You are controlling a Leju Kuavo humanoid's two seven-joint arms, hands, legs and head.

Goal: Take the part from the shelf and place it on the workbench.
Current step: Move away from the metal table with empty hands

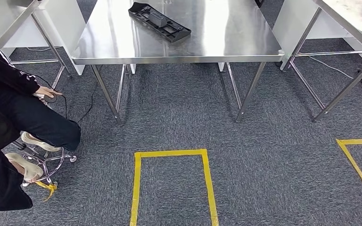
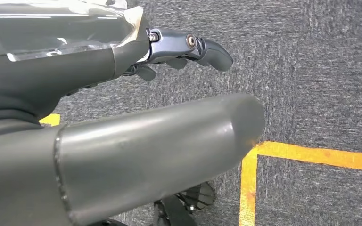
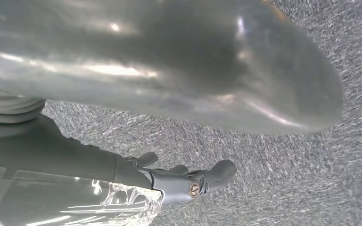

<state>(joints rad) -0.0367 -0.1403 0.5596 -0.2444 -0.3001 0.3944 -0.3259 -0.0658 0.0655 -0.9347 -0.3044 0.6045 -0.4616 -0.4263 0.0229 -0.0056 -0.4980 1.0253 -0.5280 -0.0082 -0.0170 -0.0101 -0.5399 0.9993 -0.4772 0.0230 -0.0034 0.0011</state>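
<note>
A long black plastic part (image 1: 159,21) lies flat on the steel workbench (image 1: 122,47) ahead of me, toward its far middle. My left hand (image 2: 169,89) hangs over the grey carpet with its thumb and fingers (image 2: 202,49) apart and nothing between them. My right hand (image 3: 188,122) also hangs over the carpet, its fingers (image 3: 207,176) spread from the thumb and holding nothing.
A person in black (image 1: 9,117) sits on a wheeled stool (image 1: 47,162) at the left, one hand on a small device with a cable. More steel tables (image 1: 339,28) stand left and right. Yellow tape rectangles (image 1: 172,181) mark the carpet in front of the bench.
</note>
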